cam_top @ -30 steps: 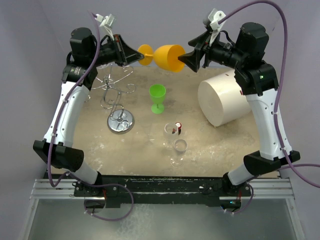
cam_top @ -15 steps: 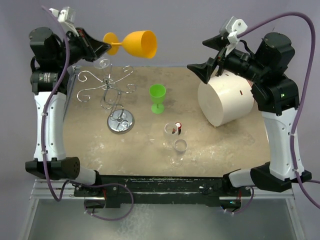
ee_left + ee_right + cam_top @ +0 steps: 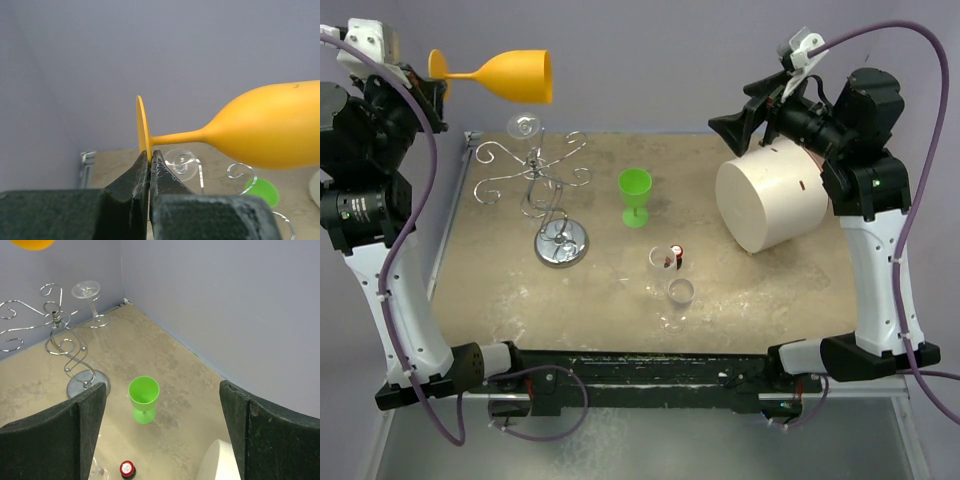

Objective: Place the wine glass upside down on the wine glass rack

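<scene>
The left tool (image 3: 149, 159), clamped on the foot of the orange wine glass (image 3: 510, 76), holds it high, stem level, bowl pointing right. The wine glass rack (image 3: 542, 190) stands below, slightly right, on the tabletop (image 3: 740, 290). The right tool (image 3: 162, 385), jaws spread, hangs well apart.

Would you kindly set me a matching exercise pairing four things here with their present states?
Things:
1 orange wine glass
2 green wine glass
3 clear wine glass
4 right gripper

States:
A open
B upright on the table
C hanging upside down on the wine glass rack
D held sideways by the left gripper

Pairs: 1-D; 2-B; 3-C; 4-A
</scene>
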Robot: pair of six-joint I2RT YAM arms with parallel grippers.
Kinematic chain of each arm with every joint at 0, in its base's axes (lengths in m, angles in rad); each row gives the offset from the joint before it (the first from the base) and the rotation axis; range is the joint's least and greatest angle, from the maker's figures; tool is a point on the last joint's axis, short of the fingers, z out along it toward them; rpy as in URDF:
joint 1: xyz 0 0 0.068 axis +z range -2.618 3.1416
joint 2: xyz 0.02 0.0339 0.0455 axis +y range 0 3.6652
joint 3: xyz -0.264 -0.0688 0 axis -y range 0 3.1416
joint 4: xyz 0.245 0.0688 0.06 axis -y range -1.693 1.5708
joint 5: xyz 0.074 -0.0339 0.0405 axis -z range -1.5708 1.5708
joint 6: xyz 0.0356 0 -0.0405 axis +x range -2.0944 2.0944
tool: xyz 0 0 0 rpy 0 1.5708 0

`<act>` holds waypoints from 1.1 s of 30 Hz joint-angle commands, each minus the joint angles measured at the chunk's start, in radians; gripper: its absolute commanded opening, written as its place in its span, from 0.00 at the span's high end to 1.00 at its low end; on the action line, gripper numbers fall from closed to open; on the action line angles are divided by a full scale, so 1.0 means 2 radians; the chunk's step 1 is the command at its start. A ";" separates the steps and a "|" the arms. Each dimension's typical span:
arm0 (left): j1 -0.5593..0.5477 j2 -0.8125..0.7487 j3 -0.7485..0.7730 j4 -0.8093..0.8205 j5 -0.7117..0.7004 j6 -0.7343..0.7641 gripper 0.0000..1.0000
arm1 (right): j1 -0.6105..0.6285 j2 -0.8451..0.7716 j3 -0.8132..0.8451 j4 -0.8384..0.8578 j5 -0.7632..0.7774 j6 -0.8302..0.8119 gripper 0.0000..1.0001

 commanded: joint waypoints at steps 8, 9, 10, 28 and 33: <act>0.037 -0.017 0.019 -0.033 -0.250 0.187 1.00 | -0.040 -0.023 -0.022 0.062 -0.038 0.054 0.04; 0.037 -0.020 0.016 -0.029 -0.282 0.207 1.00 | -0.042 -0.022 -0.023 0.064 -0.041 0.056 0.04; 0.038 -0.022 0.009 -0.022 -0.313 0.226 1.00 | -0.045 -0.020 -0.024 0.066 -0.043 0.058 0.04; 0.027 -0.026 -0.168 0.082 -0.422 0.531 1.00 | -0.072 -0.023 -0.048 0.090 -0.057 0.085 0.04; -0.003 -0.022 -0.195 0.046 -0.395 0.602 1.00 | -0.077 -0.022 -0.052 0.097 -0.062 0.091 0.04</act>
